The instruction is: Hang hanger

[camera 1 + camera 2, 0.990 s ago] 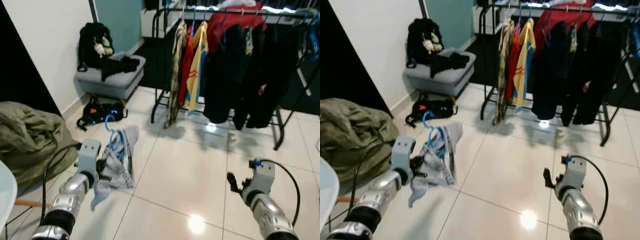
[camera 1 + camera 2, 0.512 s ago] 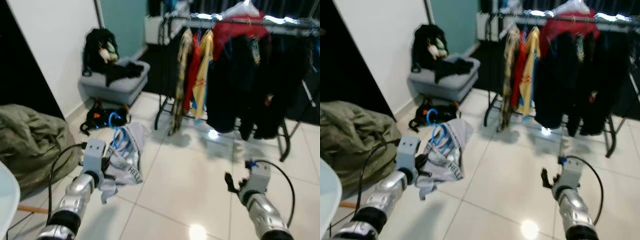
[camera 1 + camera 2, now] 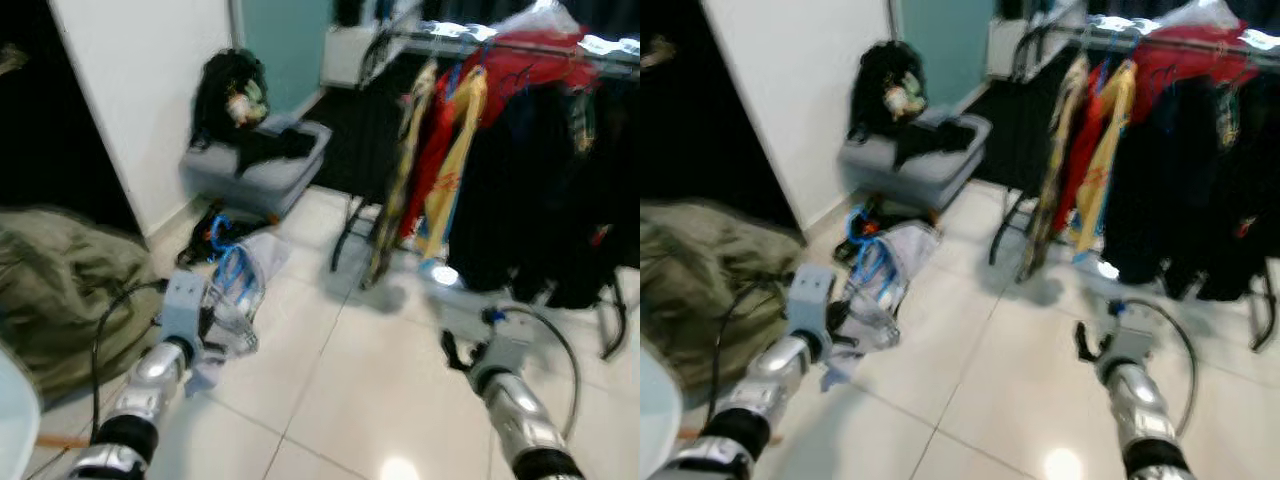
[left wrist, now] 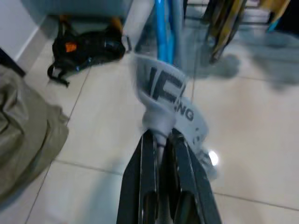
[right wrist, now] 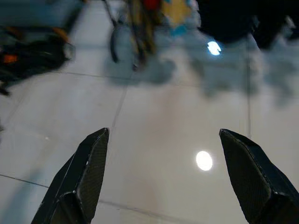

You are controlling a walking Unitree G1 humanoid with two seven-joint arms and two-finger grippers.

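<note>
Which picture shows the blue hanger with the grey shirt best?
The left wrist view: the blue plastic hanger and grey printed shirt sit close up, the left pincer shut on the cloth. Both eye views show them smaller and blurred, held above the white tiled floor.

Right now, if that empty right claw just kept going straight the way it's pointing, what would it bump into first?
Probably bare floor tiles: the open right gripper aims down and forward at them. Beyond lies the clothes rack foot, though depth is hard to judge.

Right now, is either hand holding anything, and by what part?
Left hand pinches the grey garment's bunched fabric below its blue hanger. Right hand is open, empty.
</note>
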